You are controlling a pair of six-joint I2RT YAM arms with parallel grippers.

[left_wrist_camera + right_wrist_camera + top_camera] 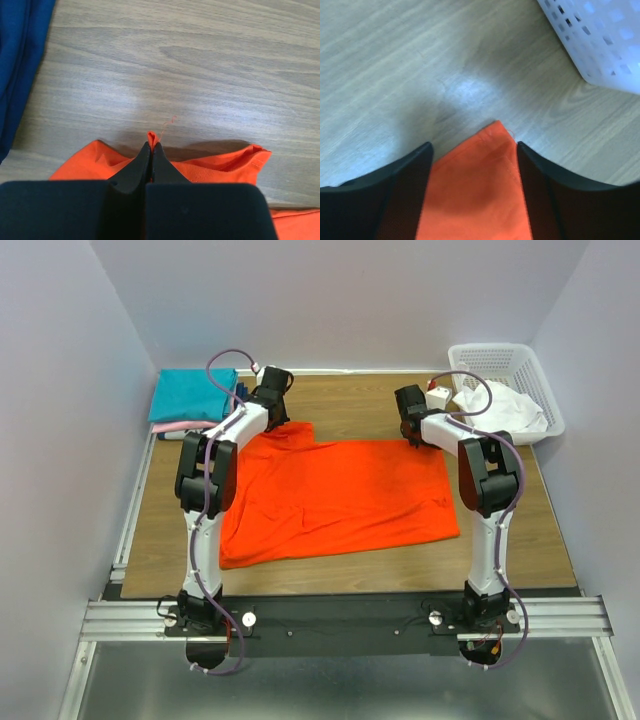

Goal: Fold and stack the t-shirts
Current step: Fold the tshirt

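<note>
on wood-grain table | orange-red t-shirt — soft, flat, near-rectangular | white lattice basket

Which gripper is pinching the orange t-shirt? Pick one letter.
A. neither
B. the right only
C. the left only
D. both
C: the left gripper is shut on a small fold of the orange t-shirt, while the right gripper is open, its fingers standing apart on either side of the shirt's corner.

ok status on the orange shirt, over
Left gripper shut on orange t-shirt, far edge. Right gripper open, jaws astride its far corner. Shirt spread flat. White basket close by, not touching.
</note>
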